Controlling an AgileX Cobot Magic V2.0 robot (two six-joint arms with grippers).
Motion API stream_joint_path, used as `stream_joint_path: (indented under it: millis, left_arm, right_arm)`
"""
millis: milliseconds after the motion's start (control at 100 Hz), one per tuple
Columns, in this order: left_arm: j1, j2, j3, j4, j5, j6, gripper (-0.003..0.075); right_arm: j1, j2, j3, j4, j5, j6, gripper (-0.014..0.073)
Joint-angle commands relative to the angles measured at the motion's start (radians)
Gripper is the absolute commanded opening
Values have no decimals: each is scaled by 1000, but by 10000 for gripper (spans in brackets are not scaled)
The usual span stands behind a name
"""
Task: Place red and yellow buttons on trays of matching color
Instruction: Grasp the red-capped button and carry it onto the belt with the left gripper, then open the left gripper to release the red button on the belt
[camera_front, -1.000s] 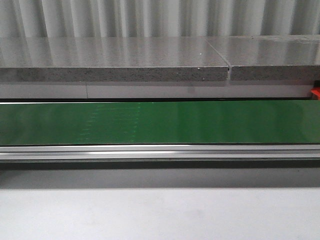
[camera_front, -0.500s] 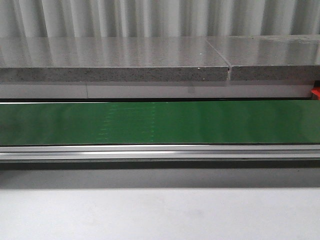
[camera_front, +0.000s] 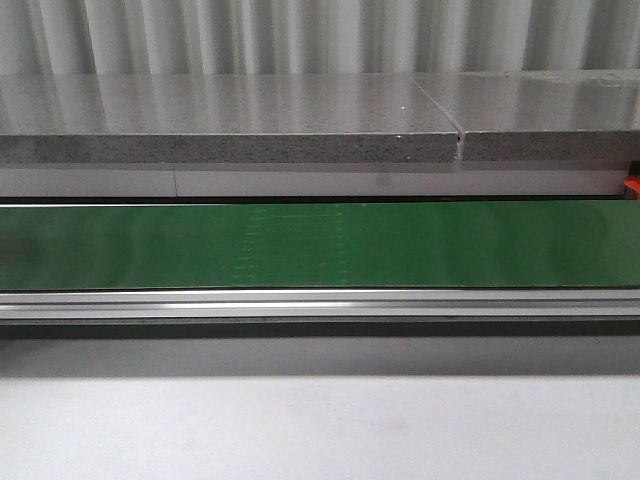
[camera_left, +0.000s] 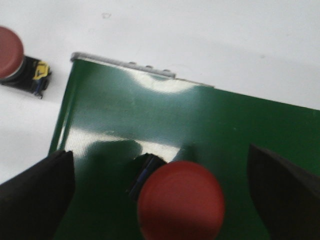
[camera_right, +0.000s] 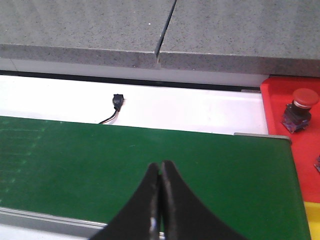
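Three red buttons (camera_left: 180, 200) in all, one red tray (camera_right: 287, 145), two tools.

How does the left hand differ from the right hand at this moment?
The left hand is open, its fingers spread wide; the right hand is shut, fingertips pressed together. The left hand has a red button between its fingers, ungrasped; the right hand holds nothing. Both hang over the green belt.

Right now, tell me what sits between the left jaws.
In the left wrist view, a red button on the green belt sits between the open left gripper jaws.
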Motion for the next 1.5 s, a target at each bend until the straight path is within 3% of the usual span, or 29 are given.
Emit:
stream_joint_path:
  millis: [0,310,650,840,1230,1490]
  left_arm:
    - [-29,-39,-70,-28,-26,30,689]
    - [-7,-112,-130,-28,-8,10,689]
    - [304,-94,-130,-25,62,1,689]
    - [406,-6,-125,-22,39,1,689]
    - [416,202,-127,16,-86,-2,689]
    - [426,288,-211,31,-89,-2,689]
  right_arm:
    - [2,-5,-24,13,-56,-8,-69]
    - [2,-5,-24,13,-56,-8,-69]
    - [2,-5,-24,13,-56,-8,-69]
    - [2,-5,-24,13,-56,-8,-69]
    - [2,-5,-24,13,-56,-8,-69]
    - [2,-5,-24,13,-56,-8,-69]
